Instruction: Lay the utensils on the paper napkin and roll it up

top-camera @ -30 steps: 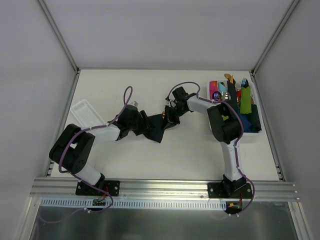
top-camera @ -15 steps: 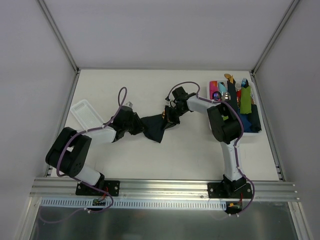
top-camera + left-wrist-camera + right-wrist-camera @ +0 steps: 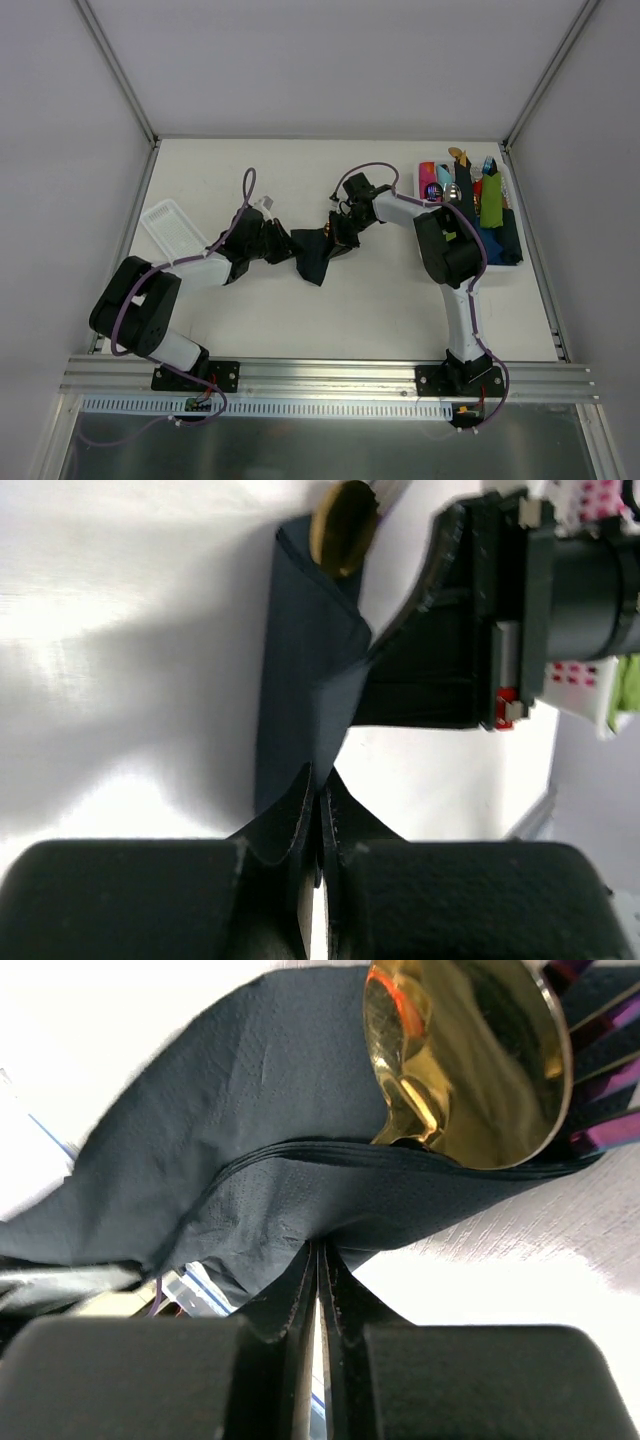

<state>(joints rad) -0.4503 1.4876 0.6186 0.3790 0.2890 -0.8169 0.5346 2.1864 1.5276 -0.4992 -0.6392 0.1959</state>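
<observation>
Overhead view first: the paper napkin [image 3: 310, 258] lies as a dark, partly folded strip near the middle of the surface [image 3: 350, 310], between the two arms. The left end effector [image 3: 284, 243] meets its left end and the right end effector [image 3: 336, 236] its upper right end. A bin [image 3: 500, 265] at the right edge holds green, pink and dark rolls, and a white tray [image 3: 170, 228] lies at the left. From the left wrist, the left jaws are pressed together on a corner of the napkin, which is folded over lengthwise; the gold bowl of the spoon [image 3: 342, 528] pokes out at its far end, beside the right end effector. From the right wrist, the right jaws are pinched closed on the napkin's folded edge, the spoon bowl sits just above the fold, and the purple-blue tines of the fork [image 3: 600, 1060] show beside it
</observation>
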